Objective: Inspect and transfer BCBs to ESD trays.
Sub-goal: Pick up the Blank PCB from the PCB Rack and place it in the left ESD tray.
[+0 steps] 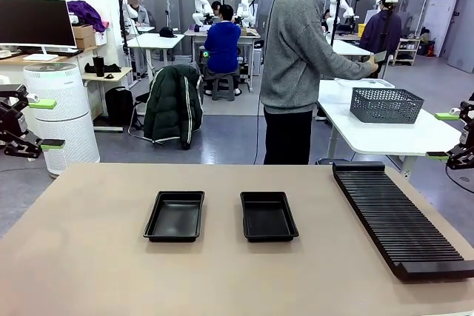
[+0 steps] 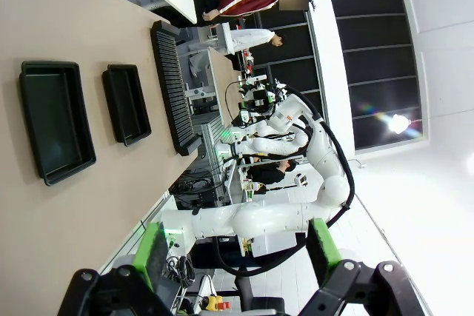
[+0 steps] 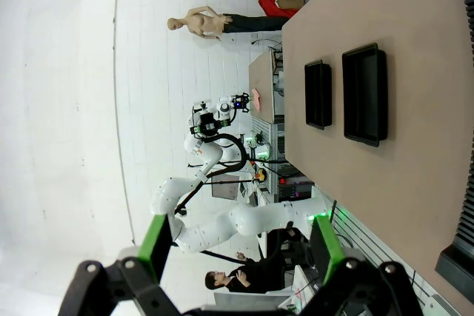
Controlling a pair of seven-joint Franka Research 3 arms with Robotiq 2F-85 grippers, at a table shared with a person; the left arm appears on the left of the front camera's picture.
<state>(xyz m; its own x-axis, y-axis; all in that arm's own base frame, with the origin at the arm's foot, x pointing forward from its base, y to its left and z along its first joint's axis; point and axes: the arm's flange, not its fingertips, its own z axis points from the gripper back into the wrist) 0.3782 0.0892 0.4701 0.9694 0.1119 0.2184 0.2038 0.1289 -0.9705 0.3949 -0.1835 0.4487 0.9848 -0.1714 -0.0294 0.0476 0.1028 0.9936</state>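
Lying side by side at centre of the table: two ESD trays, slightly apart. At three o'clock from them, a long black rack. At nine o'clock, left gripper spread wide, grasping nothing; at three o'clock, right gripper likewise released.

Open tabletop around ESD trays, apparently clear; slotted rack along right.

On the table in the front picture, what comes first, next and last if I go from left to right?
left ESD tray → right ESD tray → long black ribbed rack
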